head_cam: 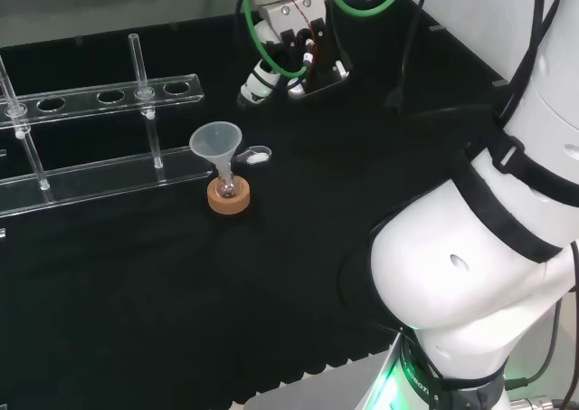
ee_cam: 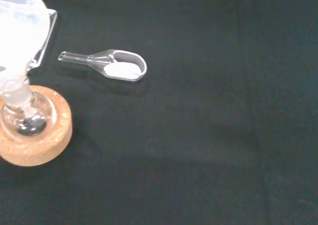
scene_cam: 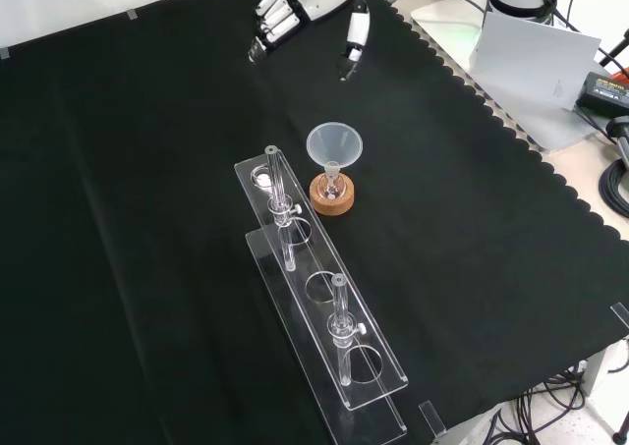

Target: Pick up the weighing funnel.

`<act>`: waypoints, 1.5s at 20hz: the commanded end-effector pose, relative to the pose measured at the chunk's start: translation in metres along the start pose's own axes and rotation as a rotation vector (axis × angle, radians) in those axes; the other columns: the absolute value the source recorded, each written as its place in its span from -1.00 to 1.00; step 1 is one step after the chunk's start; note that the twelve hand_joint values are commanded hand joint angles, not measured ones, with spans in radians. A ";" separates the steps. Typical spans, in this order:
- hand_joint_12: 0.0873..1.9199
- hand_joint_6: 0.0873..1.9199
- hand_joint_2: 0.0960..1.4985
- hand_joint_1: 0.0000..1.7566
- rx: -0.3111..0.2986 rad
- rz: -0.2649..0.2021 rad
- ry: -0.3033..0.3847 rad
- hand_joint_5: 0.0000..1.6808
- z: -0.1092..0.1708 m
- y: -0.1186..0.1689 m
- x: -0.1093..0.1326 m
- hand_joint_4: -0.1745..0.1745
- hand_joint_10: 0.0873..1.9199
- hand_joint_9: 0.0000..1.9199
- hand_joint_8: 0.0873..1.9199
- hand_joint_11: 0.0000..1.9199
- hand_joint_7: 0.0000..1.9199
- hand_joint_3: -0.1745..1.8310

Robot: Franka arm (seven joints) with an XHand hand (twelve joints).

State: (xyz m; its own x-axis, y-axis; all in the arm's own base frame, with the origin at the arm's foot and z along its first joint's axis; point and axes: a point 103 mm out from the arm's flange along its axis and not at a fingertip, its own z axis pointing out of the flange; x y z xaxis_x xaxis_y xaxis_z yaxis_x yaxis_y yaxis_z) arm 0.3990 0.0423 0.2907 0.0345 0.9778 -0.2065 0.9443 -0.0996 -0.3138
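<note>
As the small clear weighing funnel (head_cam: 256, 156) lies at the clear cone funnel's (head_cam: 215, 143) head-view three o'clock, the open, empty hand (head_cam: 298, 57) could topple that.

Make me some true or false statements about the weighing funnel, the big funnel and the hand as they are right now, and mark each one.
1. The weighing funnel lies on the black cloth. True.
2. The weighing funnel is empty. False: white powder sits in its scoop.
3. The funnel stands mouth up with its stem in a small flask on a cork ring. True.
4. The hand is curled round the weighing funnel. False: it hovers apart from it, fingers relaxed, holding nothing.
5. In the head view the weighing funnel lies left of the funnel. False: it lies just to the funnel's right.
</note>
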 end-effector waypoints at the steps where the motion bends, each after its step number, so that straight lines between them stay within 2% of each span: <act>1: 0.38 -1.00 -0.12 -0.22 -0.005 0.001 0.027 -0.73 0.011 0.022 -0.010 -0.20 -0.39 -0.49 -0.35 -0.66 -0.81 -0.49; 9: 0.35 -1.00 -0.21 -0.07 0.010 -0.015 0.017 -0.48 0.032 0.056 -0.010 -0.23 -0.50 -0.31 -0.37 -0.57 -0.59 -0.31; 18: 0.33 -1.00 -0.24 -0.04 0.053 -0.068 0.038 -0.44 0.067 0.091 0.003 -0.22 -0.52 -0.27 -0.38 -0.54 -0.56 -0.26; 30: 0.32 -1.00 -0.26 -0.03 0.072 -0.141 0.003 -0.41 0.090 0.119 0.031 -0.21 -0.52 -0.25 -0.38 -0.52 -0.56 -0.25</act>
State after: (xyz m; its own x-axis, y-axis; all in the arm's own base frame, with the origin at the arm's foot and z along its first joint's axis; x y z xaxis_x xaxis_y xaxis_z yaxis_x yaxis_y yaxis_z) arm 0.4678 0.0295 0.1754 -0.0394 0.9881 -0.1488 0.9114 -0.0255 -0.4107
